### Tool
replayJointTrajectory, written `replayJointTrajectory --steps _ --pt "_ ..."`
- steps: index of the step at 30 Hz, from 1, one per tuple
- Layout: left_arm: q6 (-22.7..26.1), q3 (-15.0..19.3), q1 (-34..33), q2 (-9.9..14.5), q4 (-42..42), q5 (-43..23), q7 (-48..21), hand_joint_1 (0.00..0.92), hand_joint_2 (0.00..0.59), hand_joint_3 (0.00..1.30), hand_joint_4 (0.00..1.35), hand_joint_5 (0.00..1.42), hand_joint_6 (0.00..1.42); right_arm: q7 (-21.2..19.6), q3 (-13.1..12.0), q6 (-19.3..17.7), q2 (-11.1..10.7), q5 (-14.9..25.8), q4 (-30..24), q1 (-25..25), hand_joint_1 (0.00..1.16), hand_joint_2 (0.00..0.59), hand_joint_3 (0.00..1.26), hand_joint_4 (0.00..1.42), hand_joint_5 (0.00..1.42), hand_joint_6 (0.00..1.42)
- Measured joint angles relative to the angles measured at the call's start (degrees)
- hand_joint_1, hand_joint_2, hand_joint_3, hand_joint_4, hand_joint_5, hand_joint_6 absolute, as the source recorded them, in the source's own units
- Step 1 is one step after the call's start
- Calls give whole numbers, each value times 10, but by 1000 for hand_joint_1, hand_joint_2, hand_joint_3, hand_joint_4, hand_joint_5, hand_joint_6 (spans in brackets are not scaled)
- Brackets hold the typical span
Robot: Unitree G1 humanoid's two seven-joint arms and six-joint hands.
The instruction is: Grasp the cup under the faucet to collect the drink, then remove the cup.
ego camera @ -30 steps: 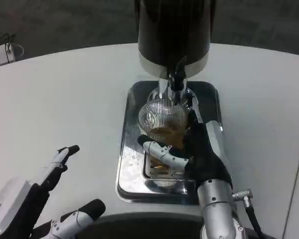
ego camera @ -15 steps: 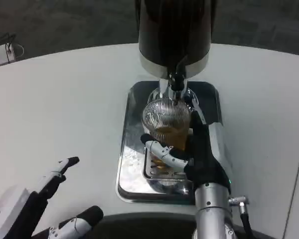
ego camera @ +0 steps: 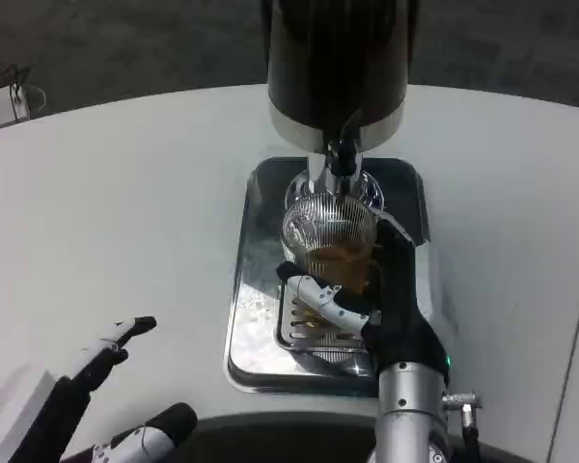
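A ribbed clear cup (ego camera: pixel 326 234) holding brown drink is held above the steel drip tray (ego camera: pixel 253 289), right under the black faucet (ego camera: pixel 343 147) of the dark dispenser (ego camera: pixel 336 58). My right hand (ego camera: pixel 372 294) grips the cup from the right and front, with its thumb across the cup's near side. At the lower left my left hand (ego camera: pixel 96 405) hovers over the table with its fingers apart and nothing in it.
The drip tray has a slotted grate (ego camera: pixel 314 333) under the cup. The round white table (ego camera: pixel 116 203) spreads wide on both sides. A white power strip (ego camera: pixel 0 104) lies at the far left edge.
My right hand has carried the cup slightly right and back, closer under the faucet. My left hand has sunk lower toward the picture's bottom edge.
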Motion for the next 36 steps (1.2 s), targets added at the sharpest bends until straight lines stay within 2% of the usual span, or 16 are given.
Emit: replayJointTrajectory --steps 2,4,7,13,18,23,28,30,36 --pt "0 0 0 0 0 0 0 0 90 162 92 174 207 -6 2 -2 0 1 2 0 911 257 641 734 769 580" --pt "0 0 0 0 1 0 0 0 90 163 93 175 207 -19 3 -7 0 5 2 0 920 259 774 895 945 810" --pt "0 0 0 1 3 -1 0 0 90 163 95 176 207 -29 5 -10 0 10 4 0 931 260 909 1072 1135 1041" --pt "-2 0 -6 5 15 -3 0 0 90 163 95 176 207 -37 16 -16 1 20 -2 7 953 253 1149 1355 1401 1333" --pt "-8 0 -18 7 30 -4 0 0 90 163 95 176 207 -21 37 -16 5 20 -43 45 955 252 1221 1424 1424 1418" --pt "-16 0 -28 8 40 -7 0 0 90 168 96 176 207 14 52 -13 7 20 -95 86 956 252 1241 1424 1424 1424" --pt "-27 0 -36 8 51 -7 0 0 90 171 96 177 207 53 69 -7 -11 5 -183 123 955 252 1241 1424 1424 1424" --pt "-28 0 -38 8 52 -7 0 0 90 171 96 177 207 61 72 -6 -16 -2 -201 136 955 252 1241 1424 1424 1424" --pt "-39 3 -49 11 52 -6 0 0 90 172 96 177 201 105 81 4 -34 -22 -279 218 955 252 1230 1424 1424 1424"
